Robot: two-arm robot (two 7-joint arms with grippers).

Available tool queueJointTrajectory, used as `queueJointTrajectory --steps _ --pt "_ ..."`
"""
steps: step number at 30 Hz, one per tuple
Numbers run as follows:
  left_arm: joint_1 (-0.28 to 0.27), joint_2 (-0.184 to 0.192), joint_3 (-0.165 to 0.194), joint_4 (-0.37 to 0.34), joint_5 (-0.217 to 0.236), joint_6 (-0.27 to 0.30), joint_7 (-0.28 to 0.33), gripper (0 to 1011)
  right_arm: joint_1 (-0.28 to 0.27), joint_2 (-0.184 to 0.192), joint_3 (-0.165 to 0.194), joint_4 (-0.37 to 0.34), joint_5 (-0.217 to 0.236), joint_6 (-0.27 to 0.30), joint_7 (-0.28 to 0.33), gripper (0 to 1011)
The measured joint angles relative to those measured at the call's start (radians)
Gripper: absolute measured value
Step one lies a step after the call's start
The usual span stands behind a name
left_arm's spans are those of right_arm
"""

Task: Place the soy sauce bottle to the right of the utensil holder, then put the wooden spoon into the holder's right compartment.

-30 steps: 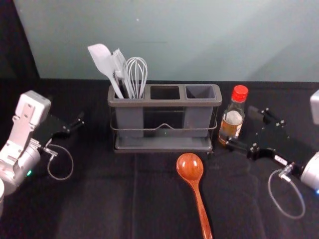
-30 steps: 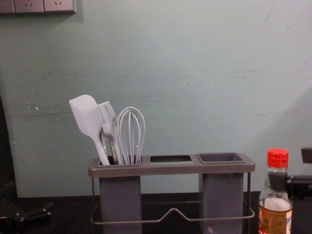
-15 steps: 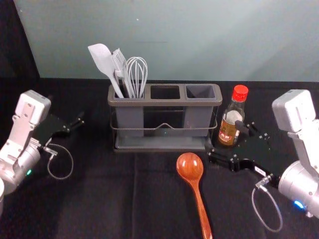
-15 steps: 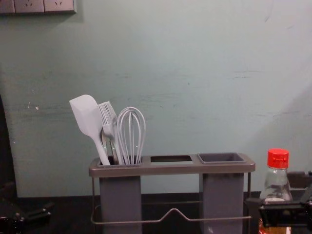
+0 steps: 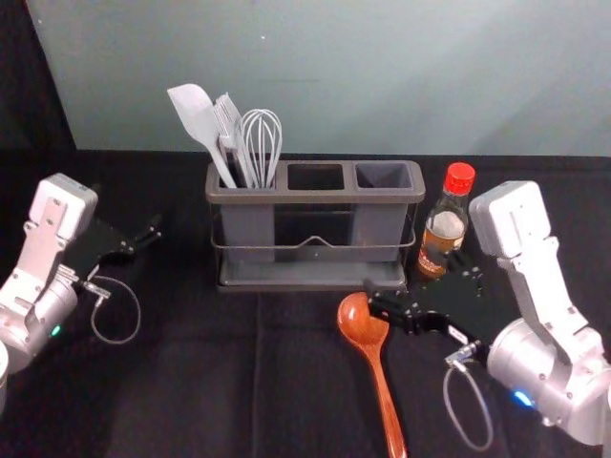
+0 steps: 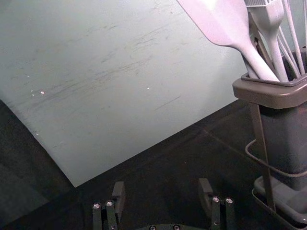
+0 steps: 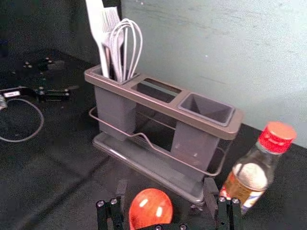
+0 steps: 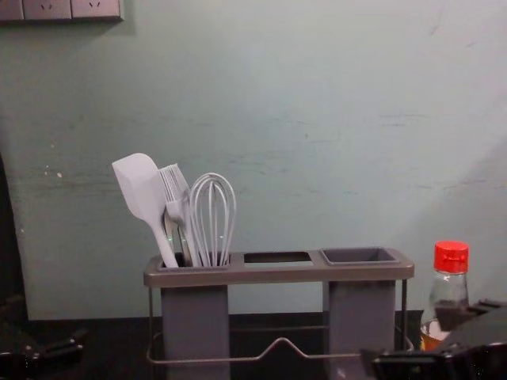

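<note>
Soy sauce bottle [image 5: 444, 229] upright, just right of the utensil holder [image 5: 310, 279]. Wooden spoon [image 5: 365, 322] lies on the bench [image 5: 191, 391] in front of the holder, bowl end toward it. Right gripper [image 5: 412, 275] is in front of the holder's right end, near the spoon bowl, fingers apart, nothing clamped. Left gripper [image 5: 143, 239] parked left of the holder, fingers apart. Spatula [image 5: 196, 114] and whisk [image 5: 262, 134] in holder's left compartment.

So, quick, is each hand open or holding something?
Left hand: open and empty, left of the utensil holder.
Right hand: open and empty, near the wooden spoon.
</note>
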Motion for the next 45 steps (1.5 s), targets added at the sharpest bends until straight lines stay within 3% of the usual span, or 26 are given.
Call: queueJointTrajectory --steps 29,33,40,45 --pt "0.000 0.000 0.000 0.000 0.000 0.000 0.000 1005 0.000 0.001 0.001 -0.001 0.000 -0.001 0.003 1004" --pt "0.000 0.000 0.000 0.000 0.000 0.000 0.000 1005 -0.001 -0.014 0.004 0.008 0.002 0.004 0.004 1004" --pt "0.000 0.000 0.000 0.000 0.000 0.000 0.000 1005 -0.024 -0.048 0.015 -0.015 0.010 0.071 0.003 1004" --pt "0.000 0.000 0.000 0.000 0.000 0.000 0.000 1005 -0.037 -0.093 0.004 -0.067 0.003 0.205 -0.031 1004"
